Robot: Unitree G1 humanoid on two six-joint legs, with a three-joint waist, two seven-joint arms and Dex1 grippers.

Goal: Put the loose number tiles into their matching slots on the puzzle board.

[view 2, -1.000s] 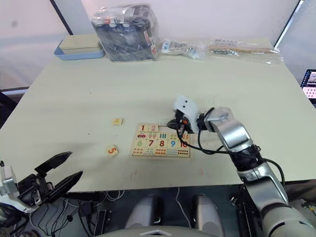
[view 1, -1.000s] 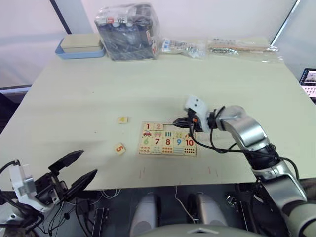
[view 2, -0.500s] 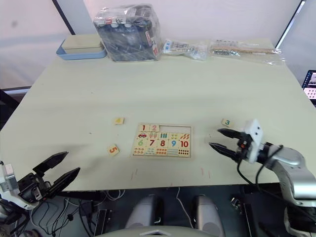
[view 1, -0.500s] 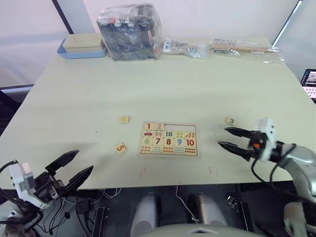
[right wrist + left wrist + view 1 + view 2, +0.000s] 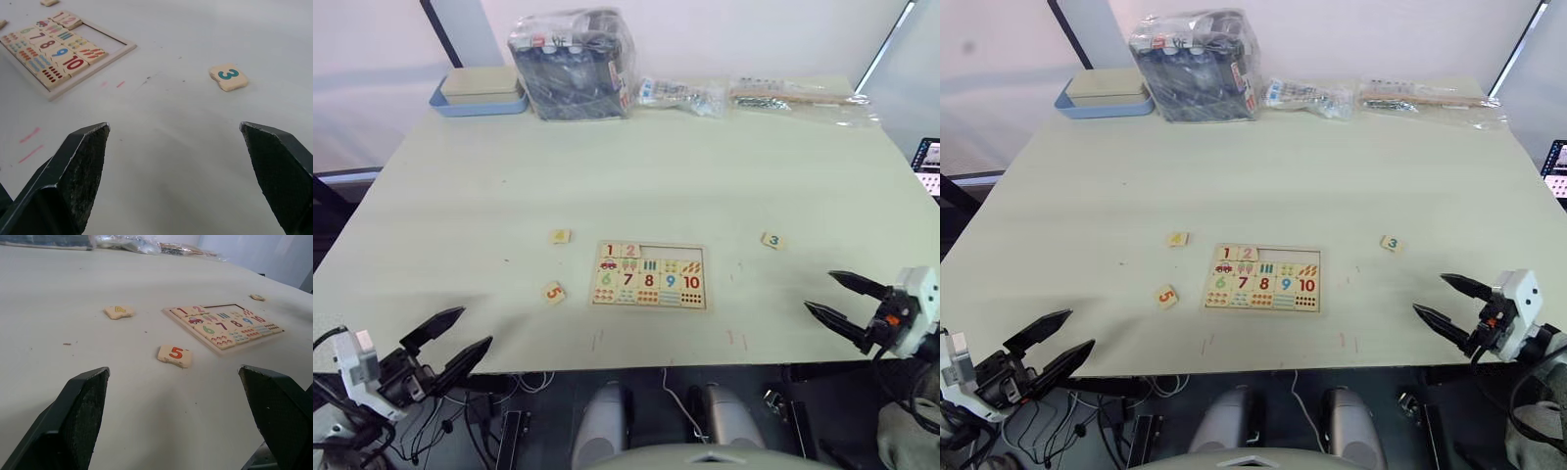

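— Where do your tiles stand?

— Tiles 1 and 2 sit in the puzzle board (image 5: 649, 276); three slots (image 5: 671, 252) are bare. The 3 tile (image 5: 771, 240) lies right of the board, the 5 tile (image 5: 552, 293) and the 4 tile (image 5: 560, 236) left of it.

— Which arm do you send?

— Your right gripper (image 5: 844, 301), wide open and empty, has the 3 ahead and to its left. Your left gripper (image 5: 453, 340), likewise spread and empty, is nearer the 5.

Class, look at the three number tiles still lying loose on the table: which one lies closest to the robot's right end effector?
The 3 tile, the teal digit, alone on the board's right. The 4 tile and 5 tile lie on its left, far from the right end effector.
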